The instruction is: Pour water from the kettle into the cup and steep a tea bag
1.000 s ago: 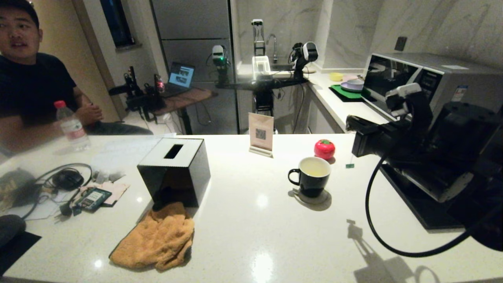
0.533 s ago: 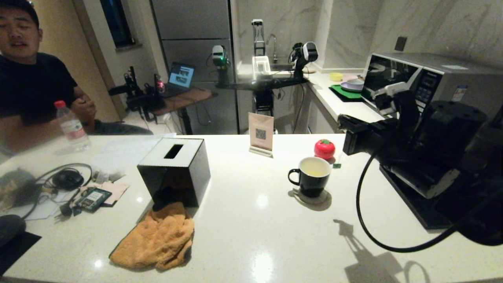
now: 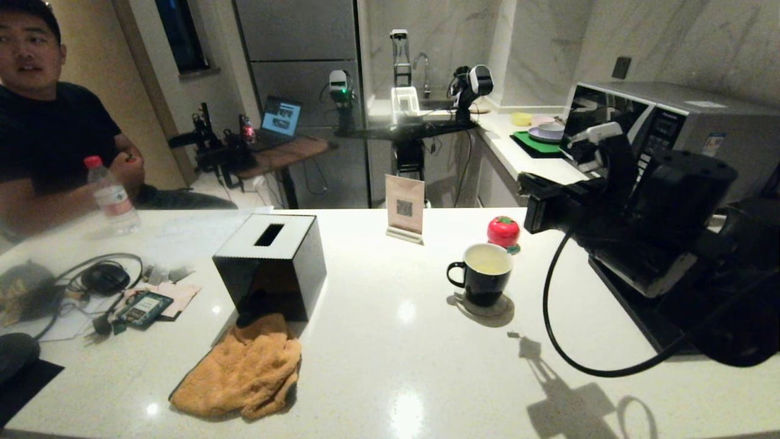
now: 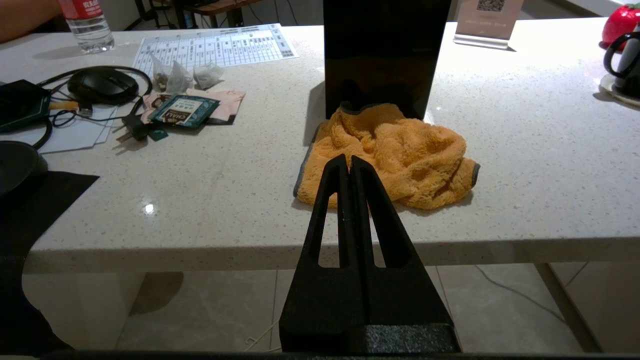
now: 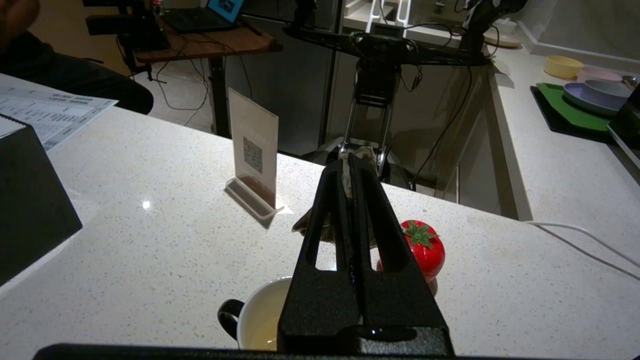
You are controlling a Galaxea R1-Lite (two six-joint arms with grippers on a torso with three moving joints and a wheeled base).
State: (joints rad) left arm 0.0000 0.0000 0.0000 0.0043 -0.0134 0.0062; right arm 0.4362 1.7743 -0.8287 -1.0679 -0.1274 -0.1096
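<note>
Right arm (image 3: 615, 201) hangs above the counter (image 3: 390, 366) beside the cup (image 3: 481, 274).

Home kitchen doubling as a robot test space. White speckled tabletop (image 3: 378, 366); microwave (image 3: 676, 122) far right; sink tap (image 3: 420, 67) and bowls (image 3: 536, 125) on the far counter; tall refrigerator (image 3: 298, 73); laptop (image 3: 280, 119) on a side desk; seated person (image 3: 42, 122) far left.

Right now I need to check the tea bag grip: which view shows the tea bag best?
The right wrist view: the tea bag is pinched in the right pincer, above the cup. Head view shows only its green tag; left wrist view shows none of it.
</note>
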